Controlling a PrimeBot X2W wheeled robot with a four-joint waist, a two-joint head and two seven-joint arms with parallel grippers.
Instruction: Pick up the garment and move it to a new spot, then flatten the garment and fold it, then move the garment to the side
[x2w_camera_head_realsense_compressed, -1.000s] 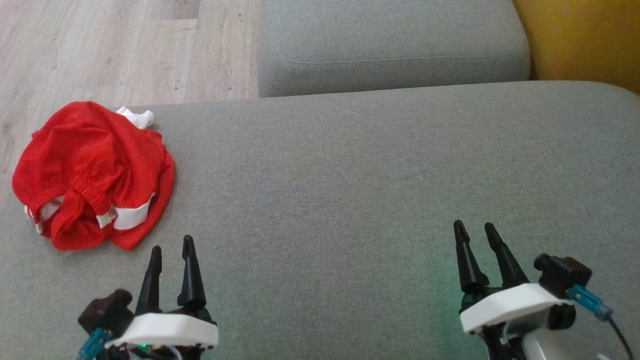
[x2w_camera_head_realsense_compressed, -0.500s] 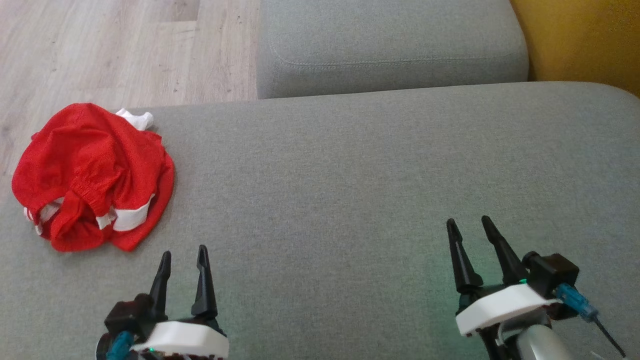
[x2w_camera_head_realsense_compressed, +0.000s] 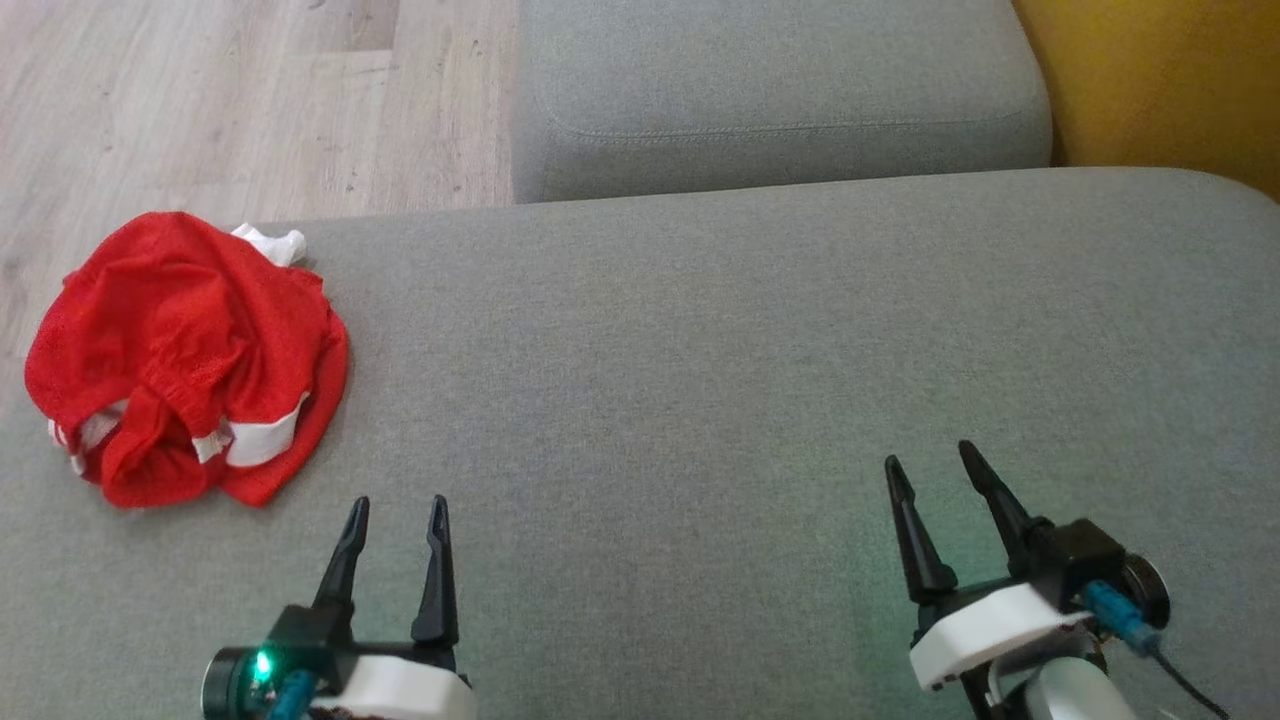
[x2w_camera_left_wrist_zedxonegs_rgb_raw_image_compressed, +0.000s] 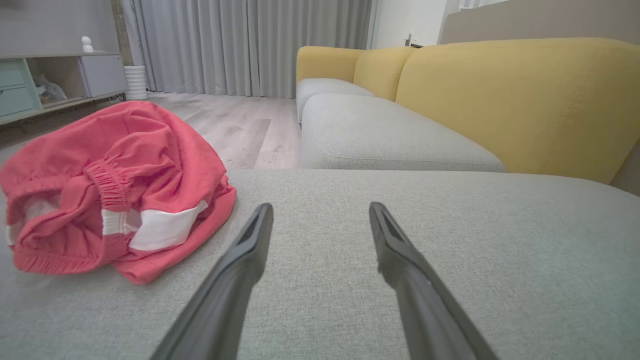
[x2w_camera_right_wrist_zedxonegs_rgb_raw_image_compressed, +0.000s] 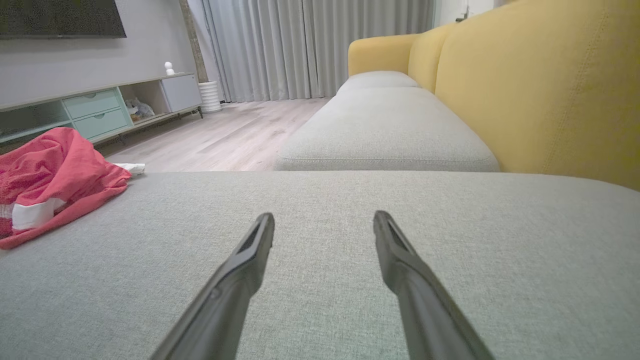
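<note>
The red garment (x2w_camera_head_realsense_compressed: 185, 355) with white trim lies bunched at the left of the head frame on the grey cushion (x2w_camera_head_realsense_compressed: 750, 380); a small white scrap (x2w_camera_head_realsense_compressed: 272, 241) at its top edge may be part of it, hard to tell. The left gripper (x2w_camera_head_realsense_compressed: 397, 500), lower left, and right gripper (x2w_camera_head_realsense_compressed: 929, 455), lower right, both have fingers apart and empty, neither touching the garment.
</note>
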